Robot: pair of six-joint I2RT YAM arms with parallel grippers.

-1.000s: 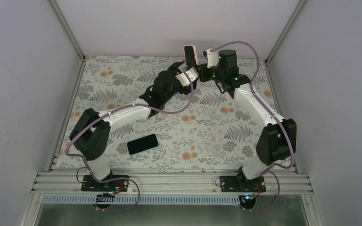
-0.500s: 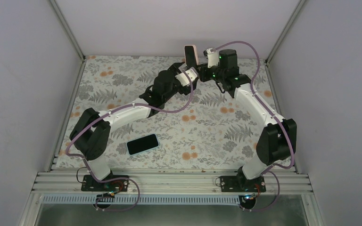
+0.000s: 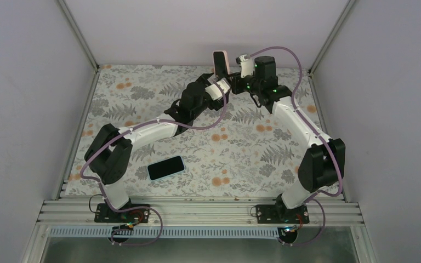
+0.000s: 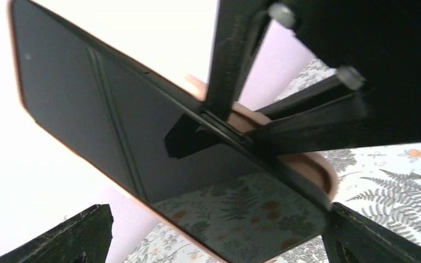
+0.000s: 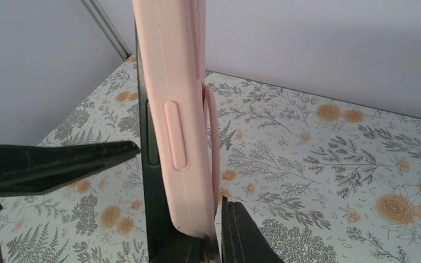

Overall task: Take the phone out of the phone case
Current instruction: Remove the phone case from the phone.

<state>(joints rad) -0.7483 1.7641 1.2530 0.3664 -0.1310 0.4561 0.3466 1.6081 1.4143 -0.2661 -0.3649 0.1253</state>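
Observation:
A phone in a pink case (image 3: 220, 61) is held upright above the far middle of the table. My right gripper (image 3: 231, 82) is shut on its lower end; in the right wrist view the case (image 5: 175, 109) stands on edge between the fingers (image 5: 214, 246), with the phone's black side (image 5: 151, 181) showing at its left. My left gripper (image 3: 222, 84) is open, its fingers set wide on either side of the phone's lower end. The left wrist view (image 4: 219, 241) shows the dark screen (image 4: 115, 126) close up, with a gap to the left finger.
A second phone (image 3: 165, 167), black screen up in a light case, lies flat on the floral mat (image 3: 241, 159) near the left arm's base. White walls and metal frame posts (image 3: 79, 38) close in the back and sides.
The left arm has shifted slightly and the held phone has stayed in about the same place. The right arm holds its grip.

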